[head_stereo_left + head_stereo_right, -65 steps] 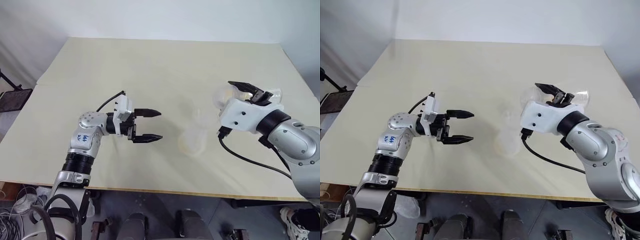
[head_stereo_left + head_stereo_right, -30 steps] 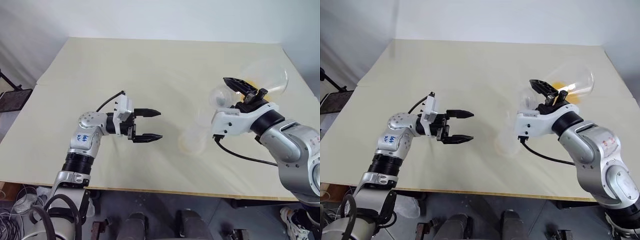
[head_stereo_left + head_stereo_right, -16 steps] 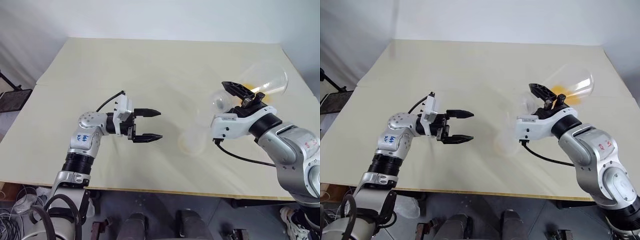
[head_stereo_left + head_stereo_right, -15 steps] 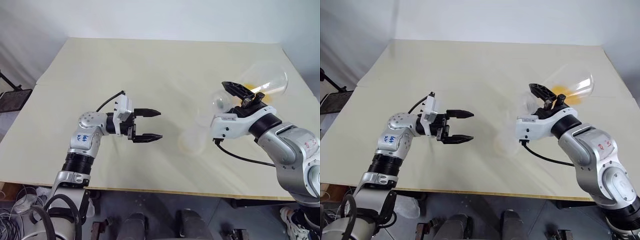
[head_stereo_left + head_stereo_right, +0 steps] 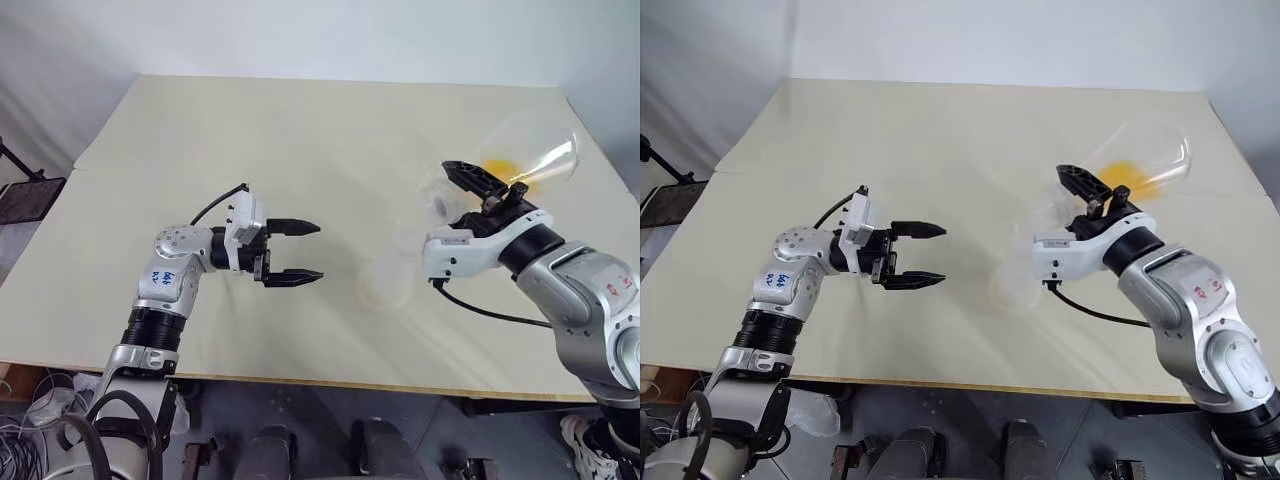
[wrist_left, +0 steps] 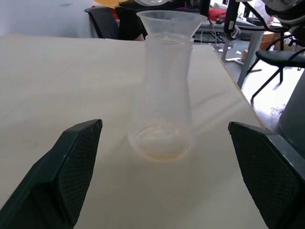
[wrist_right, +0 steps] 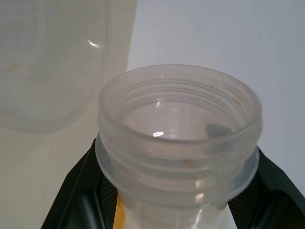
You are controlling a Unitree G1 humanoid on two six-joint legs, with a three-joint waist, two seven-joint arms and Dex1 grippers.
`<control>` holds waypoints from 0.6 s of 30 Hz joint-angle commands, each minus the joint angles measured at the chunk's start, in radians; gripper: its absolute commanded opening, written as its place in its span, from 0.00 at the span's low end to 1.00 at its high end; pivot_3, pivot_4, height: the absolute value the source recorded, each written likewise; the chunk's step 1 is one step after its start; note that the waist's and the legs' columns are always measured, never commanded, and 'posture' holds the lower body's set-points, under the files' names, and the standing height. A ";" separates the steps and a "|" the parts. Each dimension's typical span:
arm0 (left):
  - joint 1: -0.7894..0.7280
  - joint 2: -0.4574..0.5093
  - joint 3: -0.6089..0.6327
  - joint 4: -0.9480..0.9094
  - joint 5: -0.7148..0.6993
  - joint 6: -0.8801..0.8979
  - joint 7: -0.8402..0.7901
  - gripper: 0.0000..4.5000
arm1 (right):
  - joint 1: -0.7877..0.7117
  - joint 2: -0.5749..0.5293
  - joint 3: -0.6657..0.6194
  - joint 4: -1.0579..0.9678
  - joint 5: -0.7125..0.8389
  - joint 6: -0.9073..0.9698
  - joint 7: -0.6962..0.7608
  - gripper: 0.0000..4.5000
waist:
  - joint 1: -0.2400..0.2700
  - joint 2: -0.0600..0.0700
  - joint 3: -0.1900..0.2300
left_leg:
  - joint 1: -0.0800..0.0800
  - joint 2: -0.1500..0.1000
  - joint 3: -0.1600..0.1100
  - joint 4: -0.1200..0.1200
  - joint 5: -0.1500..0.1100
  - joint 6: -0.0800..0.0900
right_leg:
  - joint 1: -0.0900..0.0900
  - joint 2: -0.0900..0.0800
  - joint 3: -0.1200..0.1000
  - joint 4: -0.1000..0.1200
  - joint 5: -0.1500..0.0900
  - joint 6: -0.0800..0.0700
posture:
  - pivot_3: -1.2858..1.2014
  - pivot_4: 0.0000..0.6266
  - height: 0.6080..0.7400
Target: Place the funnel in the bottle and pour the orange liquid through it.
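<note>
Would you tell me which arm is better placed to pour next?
Right: the right gripper already holds the tilted flask of orange liquid near the funnel; the left gripper is open, empty.

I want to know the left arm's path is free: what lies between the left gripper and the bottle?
Nothing: bare table separates the open left gripper from the bottle holding the funnel, as the left wrist view shows.
</note>
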 commanded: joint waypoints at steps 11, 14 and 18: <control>0.009 0.012 0.020 -0.039 -0.013 0.008 0.011 1.00 | -0.033 0.009 -0.052 -0.004 -0.040 -0.067 -0.021 0.55 | 0.000 0.000 0.000 | 0.000 0.000 0.000 0.000 0.000 0.000 | 0.000 0.000 0.000 0.000 0.000 0.000 | 0.52 0.24 1.00; 0.009 0.011 0.020 -0.039 -0.013 0.007 0.012 1.00 | -0.035 0.011 -0.052 -0.002 -0.046 -0.074 -0.020 0.55 | 0.000 0.000 0.000 | 0.000 0.000 0.000 0.000 0.000 0.000 | 0.000 0.000 0.000 0.000 0.000 0.000 | 0.52 0.24 1.00; 0.010 0.011 0.021 -0.039 -0.013 0.006 0.013 1.00 | -0.036 0.008 -0.053 0.003 -0.056 -0.089 -0.019 0.55 | 0.000 0.000 0.000 | 0.000 0.000 0.000 0.000 0.000 0.000 | 0.000 0.000 0.000 0.000 0.000 0.000 | 0.52 0.24 1.00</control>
